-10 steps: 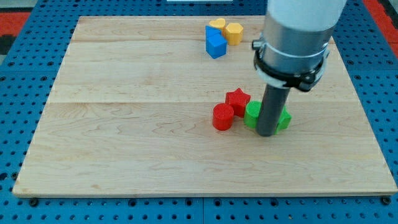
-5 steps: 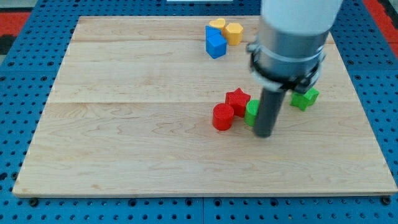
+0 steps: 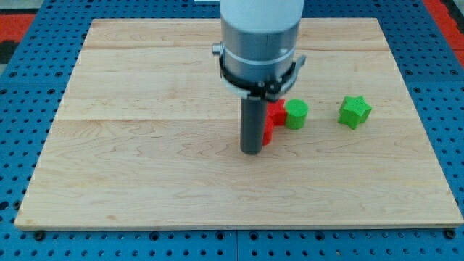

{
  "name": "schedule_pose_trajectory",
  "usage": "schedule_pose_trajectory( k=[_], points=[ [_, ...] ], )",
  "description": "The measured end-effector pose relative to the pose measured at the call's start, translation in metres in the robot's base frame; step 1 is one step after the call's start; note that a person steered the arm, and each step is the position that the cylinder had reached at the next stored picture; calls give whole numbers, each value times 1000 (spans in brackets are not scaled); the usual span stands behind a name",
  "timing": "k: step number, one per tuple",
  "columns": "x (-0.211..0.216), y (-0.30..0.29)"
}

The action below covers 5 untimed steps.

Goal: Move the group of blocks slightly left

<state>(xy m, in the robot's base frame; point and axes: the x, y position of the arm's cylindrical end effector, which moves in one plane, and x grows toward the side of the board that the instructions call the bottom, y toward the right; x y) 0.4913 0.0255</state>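
Our tip sits on the board near its middle, touching or just beside the left edge of the red blocks. We have no gripper, just the rod, so nothing is held; it only pushes.

The group: red blocks mostly hidden behind the rod, only a sliver showing at its right side, shape hard to tell, maybe two pieces stacked in view. A green cylinder is touching the red on the right. A green star sits well apart, further toward the view's right, not in contact with the rest.

The arm's body covers the top middle of the board, so anything behind it is hidden from us.

Progress, as we judge it: not done. Our tip is on the left side of the cluster, which is the wrong side for pushing left. To shift the group left we need to get round to its right side and push from there. The green star is separated, so if it counts as part of the group it needs its own nudge left too.
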Motion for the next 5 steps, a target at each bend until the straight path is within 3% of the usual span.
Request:
schedule_pose_trajectory(
  k=[1, 3, 5],
  points=[
    [0, 8],
    [-21, -32],
    [-55, 47]
  ],
)
